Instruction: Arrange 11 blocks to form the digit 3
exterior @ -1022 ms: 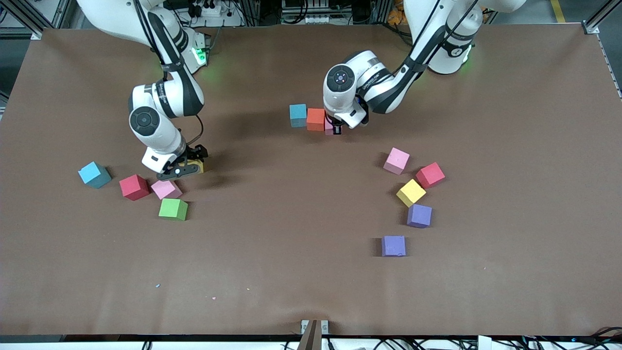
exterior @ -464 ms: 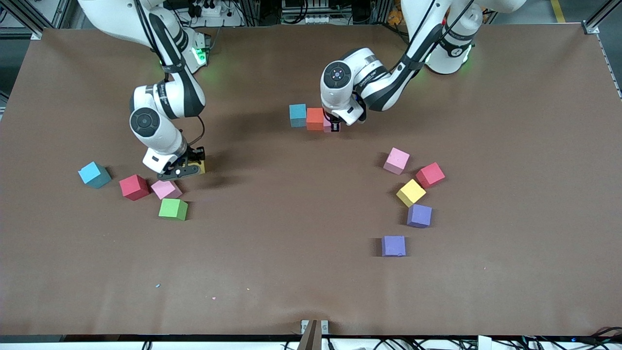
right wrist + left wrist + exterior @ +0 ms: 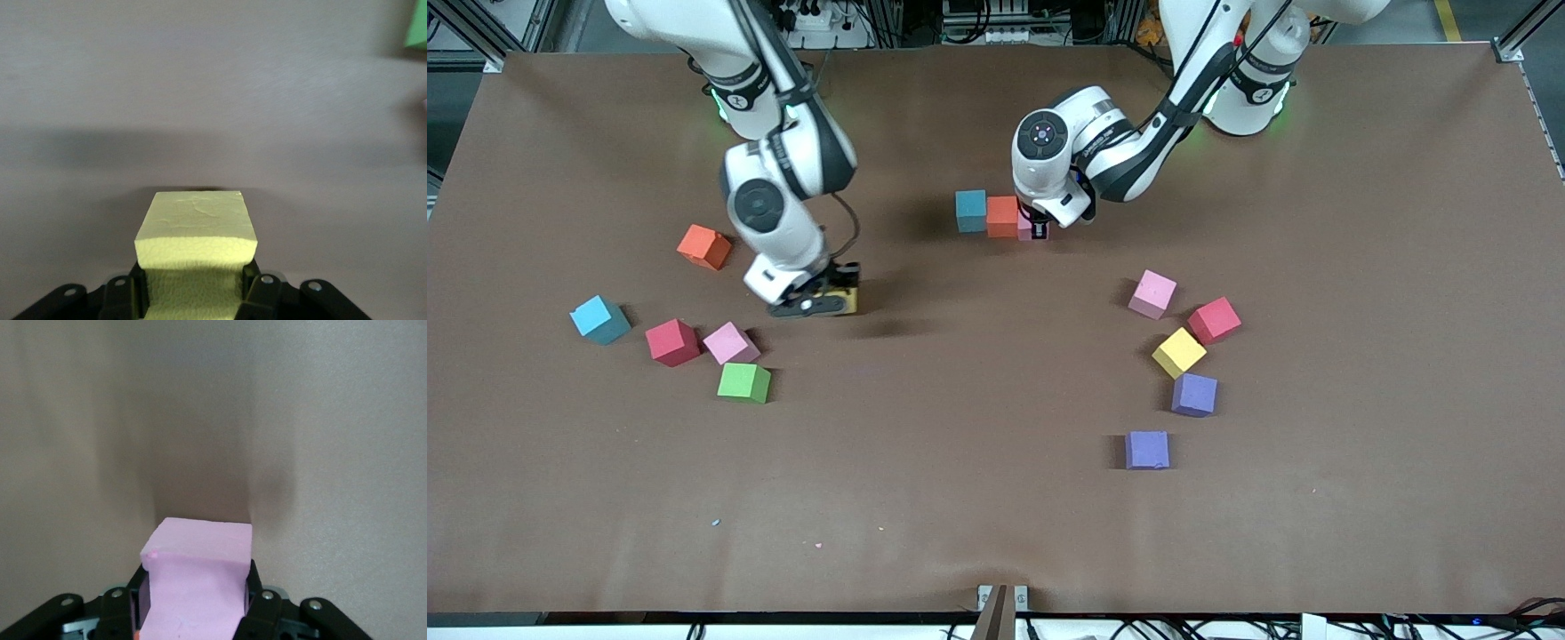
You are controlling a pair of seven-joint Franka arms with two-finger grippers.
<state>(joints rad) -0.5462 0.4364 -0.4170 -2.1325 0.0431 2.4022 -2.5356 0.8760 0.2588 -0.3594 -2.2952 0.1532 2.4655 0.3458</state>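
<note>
Front view, table [image 3: 996, 533]: brown mat, cubes strewn in two loose groups, one toward each arm's end.
Row begun: blue cube [image 3: 971, 211] touching orange cube [image 3: 1003, 216], with a pink cube [image 3: 1028, 228] pressed in beside the orange one; reads as the top bar of the numeral, most of the work left.
Left gripper [image 3: 1039, 233]: down at the table, clenched on that pink cube [image 3: 200, 577], flat faces pinched on two opposite sides.
Right gripper [image 3: 818, 304]: clamped on a yellow cube [image 3: 845, 300], low over bare mat between the row and the loose blocks; in the right wrist view the yellow cube [image 3: 197, 257] sits square between the jaws.
Loose cubes, right arm's end: orange [image 3: 704, 246], blue [image 3: 599, 319], red [image 3: 672, 342], pink [image 3: 731, 343], green [image 3: 743, 382].
Loose cubes, left arm's end: pink [image 3: 1152, 293], red [image 3: 1214, 320], yellow [image 3: 1179, 352], two purple [image 3: 1194, 395] [image 3: 1147, 450].
Handling: probably light, soft foam with a matte, grippy skin; likely to dent under a hard squeeze, unlikely to slip or break.
Hold: best across two parallel side faces, mid-height, aligned square before pinching.
</note>
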